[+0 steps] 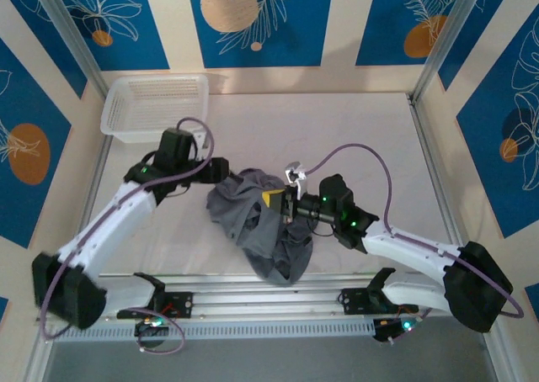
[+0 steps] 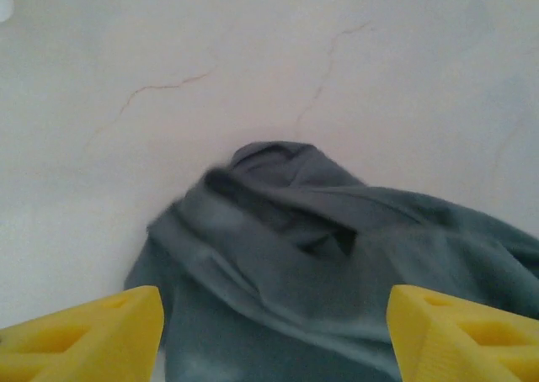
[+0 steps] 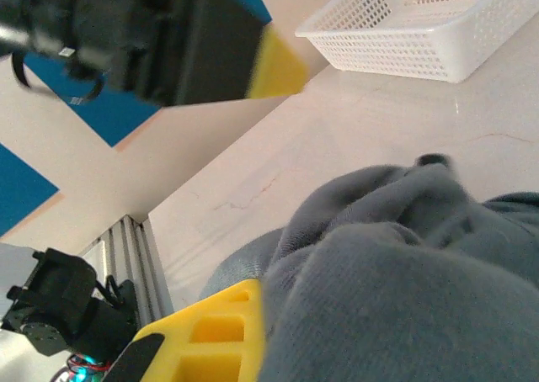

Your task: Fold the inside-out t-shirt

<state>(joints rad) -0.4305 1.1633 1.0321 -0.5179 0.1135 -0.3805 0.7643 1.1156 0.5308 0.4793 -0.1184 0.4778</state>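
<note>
The inside-out t-shirt (image 1: 263, 229) hangs crumpled in a dark slate-grey bunch from my right gripper, above the middle of the white table, between the two arms. My right gripper (image 1: 282, 202) is shut on a bunch of the shirt's right side. In the right wrist view the fabric (image 3: 404, 273) presses against one yellow finger (image 3: 215, 331) and hides the other. My left gripper (image 1: 222, 173) hovers at the shirt's upper left edge. In the left wrist view that gripper (image 2: 274, 348) is open, its yellow fingers (image 2: 84, 340) wide apart, with the rumpled shirt (image 2: 320, 256) hanging below and between them.
A white mesh basket (image 1: 126, 132) stands at the table's back left corner; the right wrist view also catches the basket (image 3: 379, 50). Bare table (image 1: 354, 129) stretches behind and to the right of the shirt. An aluminium rail (image 1: 269, 302) runs along the near edge between the arm bases.
</note>
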